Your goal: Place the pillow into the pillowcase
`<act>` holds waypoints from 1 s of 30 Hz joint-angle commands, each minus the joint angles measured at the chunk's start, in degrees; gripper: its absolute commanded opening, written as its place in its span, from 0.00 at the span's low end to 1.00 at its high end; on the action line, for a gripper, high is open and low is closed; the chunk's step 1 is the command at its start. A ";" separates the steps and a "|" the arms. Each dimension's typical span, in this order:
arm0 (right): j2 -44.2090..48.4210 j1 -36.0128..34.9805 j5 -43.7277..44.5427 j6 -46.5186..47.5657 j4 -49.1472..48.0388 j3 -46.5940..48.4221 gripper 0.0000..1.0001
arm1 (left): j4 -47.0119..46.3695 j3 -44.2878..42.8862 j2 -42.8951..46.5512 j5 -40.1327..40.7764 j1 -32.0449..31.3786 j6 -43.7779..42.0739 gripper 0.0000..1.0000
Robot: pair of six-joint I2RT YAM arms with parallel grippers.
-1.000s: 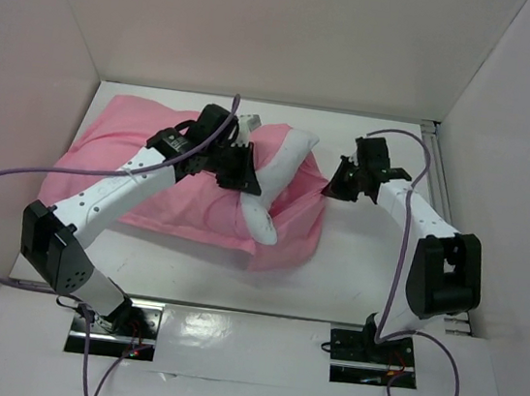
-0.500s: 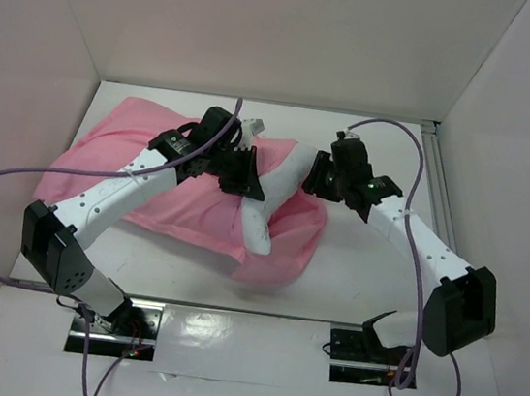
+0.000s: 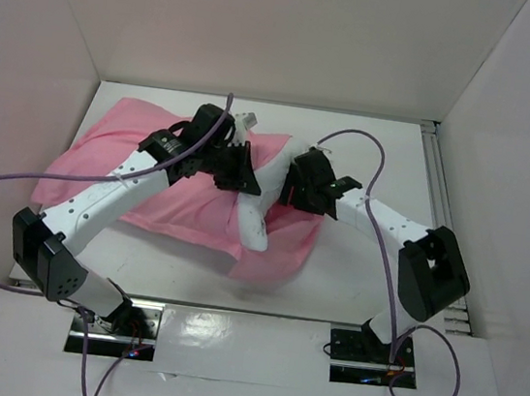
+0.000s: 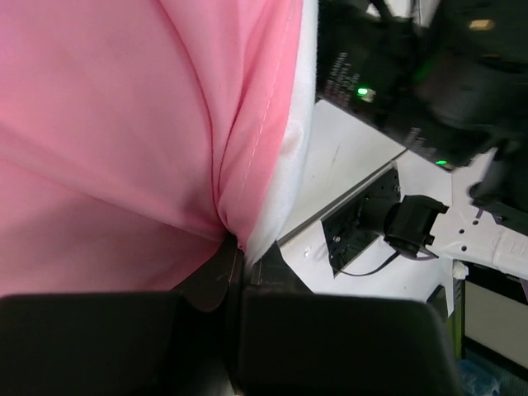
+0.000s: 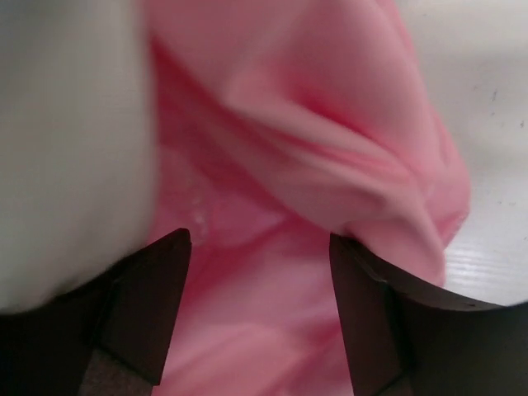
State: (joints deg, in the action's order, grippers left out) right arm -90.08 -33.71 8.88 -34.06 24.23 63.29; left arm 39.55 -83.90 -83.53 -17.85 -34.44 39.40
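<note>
Across the middle of the counter (image 3: 332,285), seen from above: the pillowcase (image 3: 91,146) spread toward the left, the pillow (image 3: 260,219) poking out white between pink folds at centre. In the left wrist view, pinched tight in the left end effector (image 4: 235,252): the pillowcase hem, pillow touching just beside it. In the right wrist view, spread wide with nothing gripped: the right end effector (image 5: 257,239), over pink folds, pillow at frame left.

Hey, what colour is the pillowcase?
The pillowcase is pink, clearest in the left wrist view.
</note>
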 commanded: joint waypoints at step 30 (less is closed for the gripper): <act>10.89 14.80 -1.05 3.39 1.80 7.11 0.00 | 15.38 5.84 1.52 9.42 1.75 -2.56 0.00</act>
State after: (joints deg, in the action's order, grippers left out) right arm -82.13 -24.18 4.73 -33.04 28.53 68.86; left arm 47.03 -80.29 -81.54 -10.33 -32.80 39.22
